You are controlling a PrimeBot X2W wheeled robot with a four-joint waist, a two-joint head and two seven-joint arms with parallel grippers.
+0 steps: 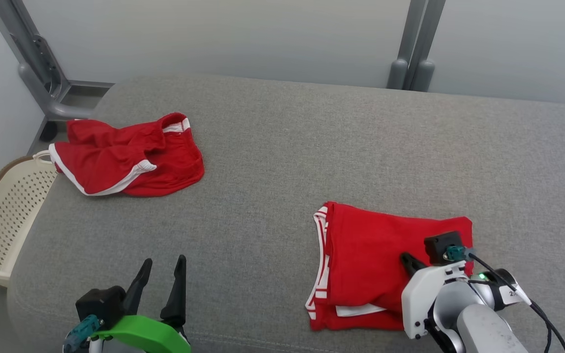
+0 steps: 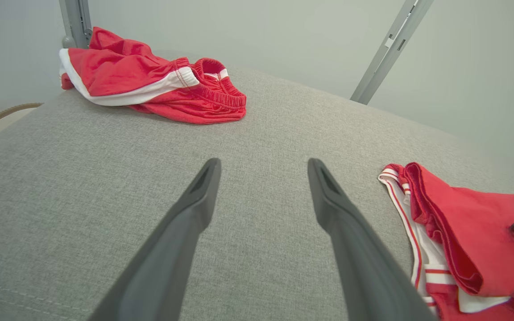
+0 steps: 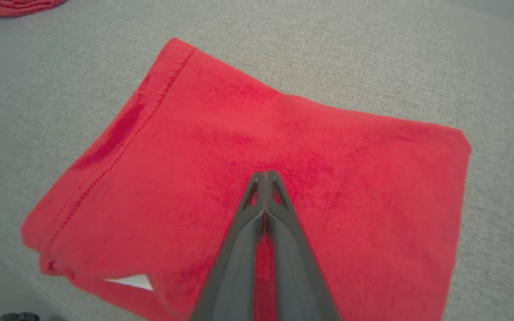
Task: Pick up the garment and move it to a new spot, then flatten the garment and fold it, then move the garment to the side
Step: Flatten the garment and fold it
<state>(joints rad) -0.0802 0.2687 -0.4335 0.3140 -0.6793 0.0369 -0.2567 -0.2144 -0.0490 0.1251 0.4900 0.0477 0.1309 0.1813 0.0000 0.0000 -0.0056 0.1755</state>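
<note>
A folded red garment with white striped trim (image 1: 371, 245) is laid flat on the near right part of a grey woven upholstered surface (image 1: 282, 162), its trimmed edges turned towards the left. The right gripper (image 1: 405, 257) is lowered onto the garment's top layer with its two dark fingers pressed together; in the right wrist view the tips (image 3: 266, 174) are seen on the red cloth (image 3: 328, 133), and whether any fabric is caught between them cannot be told. The left gripper (image 1: 163, 262) is held spread wide above bare upholstery at the near left. A crumpled pair of red shorts with white piping (image 1: 130, 157) is seen at the far left, beside a cream perforated plastic basket (image 1: 3, 215).
</note>
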